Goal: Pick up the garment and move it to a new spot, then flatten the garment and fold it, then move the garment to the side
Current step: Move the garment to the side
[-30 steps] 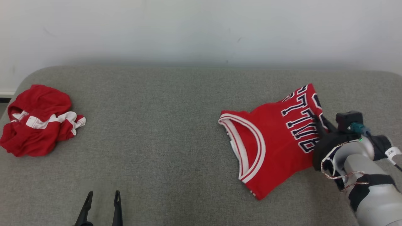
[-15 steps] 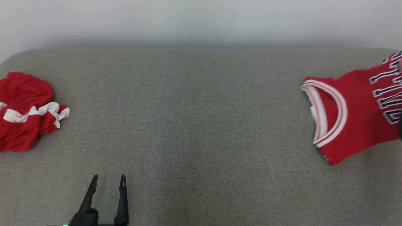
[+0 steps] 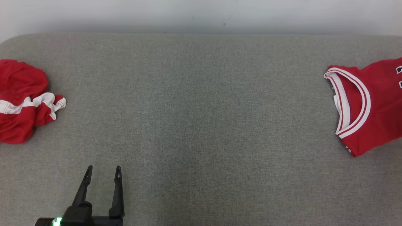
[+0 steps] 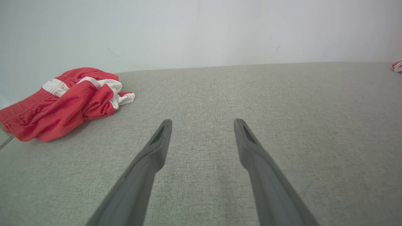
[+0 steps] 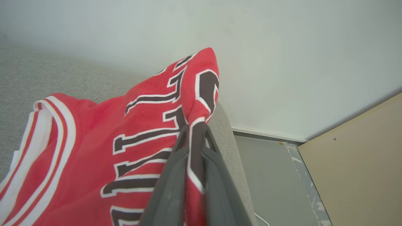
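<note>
Bare room — padded surface, white wall

Left claw spread wide, held low, right claw clamped on garment

Grey upholstered surface against plain white wall; grey floor, beige panel beyond.

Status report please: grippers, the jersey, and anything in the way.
Left gripper open, empty, over the grey cushion. Right gripper shut on the red jersey at the cushion's right end. Crumpled red shorts far left, apart.
</note>
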Controlling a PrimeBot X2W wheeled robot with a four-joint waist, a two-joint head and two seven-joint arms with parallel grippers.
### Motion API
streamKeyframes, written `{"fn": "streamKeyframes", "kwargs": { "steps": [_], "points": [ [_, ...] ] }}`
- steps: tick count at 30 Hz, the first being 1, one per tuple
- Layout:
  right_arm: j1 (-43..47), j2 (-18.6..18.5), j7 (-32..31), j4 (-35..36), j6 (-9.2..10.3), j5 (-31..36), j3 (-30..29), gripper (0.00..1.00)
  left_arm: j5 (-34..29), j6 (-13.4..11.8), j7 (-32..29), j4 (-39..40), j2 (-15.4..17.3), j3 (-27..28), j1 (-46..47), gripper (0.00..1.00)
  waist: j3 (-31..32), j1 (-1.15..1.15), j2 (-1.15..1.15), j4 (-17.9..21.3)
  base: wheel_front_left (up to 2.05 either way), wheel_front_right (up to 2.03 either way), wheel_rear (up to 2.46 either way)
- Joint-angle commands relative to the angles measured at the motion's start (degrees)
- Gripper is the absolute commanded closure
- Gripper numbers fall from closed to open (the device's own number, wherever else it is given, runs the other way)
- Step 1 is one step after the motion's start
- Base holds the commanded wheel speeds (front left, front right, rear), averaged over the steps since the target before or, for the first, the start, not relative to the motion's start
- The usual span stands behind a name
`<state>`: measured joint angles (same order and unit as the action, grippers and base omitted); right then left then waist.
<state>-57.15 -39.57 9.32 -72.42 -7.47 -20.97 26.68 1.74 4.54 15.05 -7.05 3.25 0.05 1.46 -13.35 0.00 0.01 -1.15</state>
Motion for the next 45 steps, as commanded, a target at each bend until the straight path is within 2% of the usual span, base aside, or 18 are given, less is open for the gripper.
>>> {"fn": "streamKeyframes", "kwargs": {
  "steps": [1, 11, 31, 35, 36, 39, 40, 45],
  "points": [
    [-0.5, -0.1, 0.3, 0.0, -0.02, -0.2, 0.1, 1.00, -0.3, 0.1, 0.2, 0.1, 0.2, 0.1, 0.7, 0.00, -0.5, 0.00, -0.01, -0.1, 0.00, 0.00, 0.00],
    [-3.8, -2.1, -0.6, -0.9, -0.02, 0.0, -0.3, 1.00, -1.2, 0.1, 0.2, 2.1, 0.4, 0.5, 3.8, 0.00, -5.8, 0.00, -0.01, -0.2, 0.00, 0.00, 0.00],
    [-4.9, -4.0, -1.3, -1.6, -0.02, 3.2, -4.5, 1.00, -1.5, 0.3, 0.2, 3.7, 1.2, 1.2, 5.9, 0.00, -9.4, 0.00, -0.01, 0.4, 0.00, 0.00, 0.00],
    [-4.6, -4.2, -2.5, -1.6, -0.02, 3.6, -5.9, 0.78, -1.3, 0.1, 0.2, 3.8, 1.3, 1.3, 6.2, 0.00, -9.8, 0.00, -0.01, 0.7, 0.00, 0.00, 0.00],
    [-4.4, -4.2, -2.8, -1.6, -0.02, 3.8, -6.2, 0.67, -1.4, 0.1, 0.2, 3.8, 1.3, 1.3, 6.2, 0.00, -9.8, 0.00, -0.01, 0.7, 0.00, 0.00, 0.00],
    [-3.6, -4.3, -3.6, -1.6, -0.02, 4.1, -7.4, 0.49, -1.3, 0.2, 0.2, 3.7, 1.3, 1.3, 6.4, 0.00, -9.8, 0.00, -0.01, 0.9, 0.00, 0.00, 0.00],
    [-3.3, -4.3, -3.9, -1.6, -0.02, 4.3, -7.7, 0.00, -1.3, 0.2, 0.2, 3.6, 1.3, 1.3, 6.4, 0.00, -9.7, 0.00, -0.01, 0.9, 0.00, 0.00, 0.00],
    [-2.9, -3.6, -0.6, -1.6, -0.02, 5.4, -9.0, 0.00, -1.1, 0.1, 0.2, 3.2, 1.2, 1.4, 6.2, 0.00, -8.5, 0.00, -0.01, 1.0, 0.00, 0.00, 0.00]
  ]
}}
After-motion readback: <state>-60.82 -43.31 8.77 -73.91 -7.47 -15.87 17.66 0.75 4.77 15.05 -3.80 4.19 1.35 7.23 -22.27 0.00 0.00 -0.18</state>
